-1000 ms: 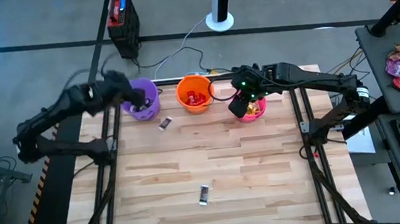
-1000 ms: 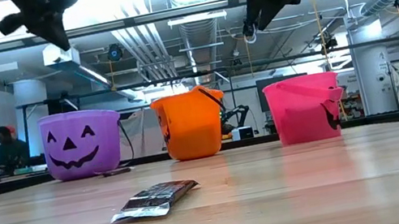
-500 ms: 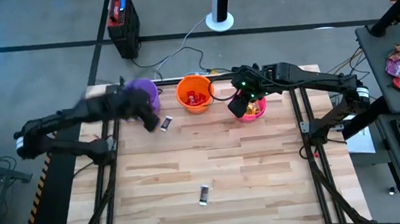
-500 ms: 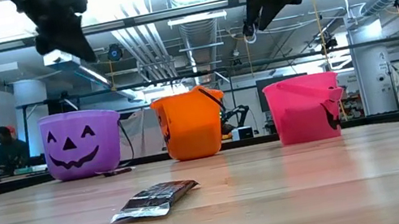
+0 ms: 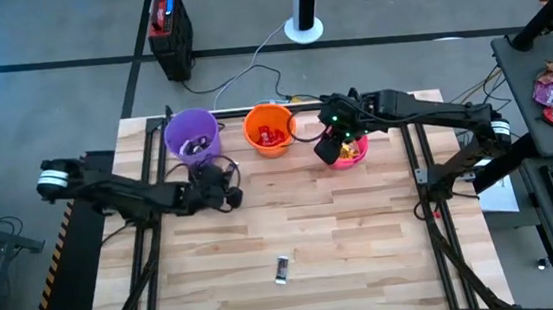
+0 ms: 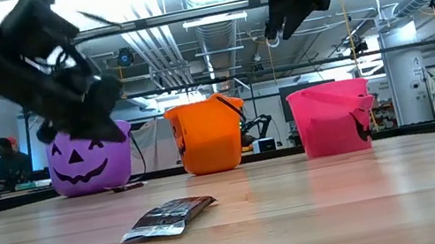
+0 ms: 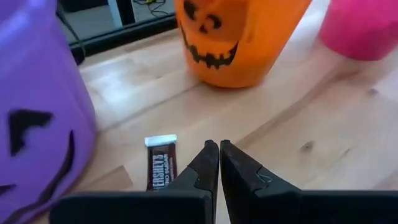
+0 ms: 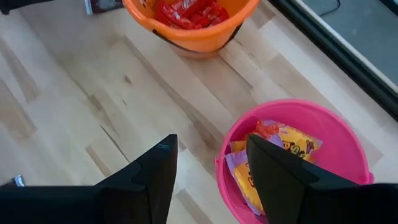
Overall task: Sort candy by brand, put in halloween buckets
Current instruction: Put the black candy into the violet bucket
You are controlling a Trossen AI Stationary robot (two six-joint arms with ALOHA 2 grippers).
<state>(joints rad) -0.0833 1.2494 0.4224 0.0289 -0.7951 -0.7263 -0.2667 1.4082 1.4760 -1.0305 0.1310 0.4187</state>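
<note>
The left end effector (image 7: pixel 218 163) hangs low over the worktop (image 5: pixel 344 239) with its two fingers pressed together and nothing between them. Right beside its tips, on the side toward the purple bucket (image 5: pixel 191 134), lies a dark brown bar (image 7: pixel 161 169) with a white end, flat on the wood and not yet picked up. Ahead of the fingers stands the orange bucket (image 7: pixel 239 37), and farther off to the side the pink bucket (image 7: pixel 364 26).

The right end effector (image 8: pixel 208 163) hovers above the rim of the pink bucket with its fingers spread apart and empty. Directly below it the pink bucket holds yellow crinkly packets (image 8: pixel 280 155). Beyond it, the orange bucket is well filled with red bars (image 8: pixel 186 11). From overhead, the purple bucket shows a few dark pieces inside, though I can't make out how many.

So most of the sorting looks done to me. What I can see left on the worktop is two pieces: the brown bar by the left end effector, and a second dark bar (image 5: pixel 282 268) lying well away from both arms, toward the near edge. Both look like they belong with the dark ones in the purple bucket.
</note>
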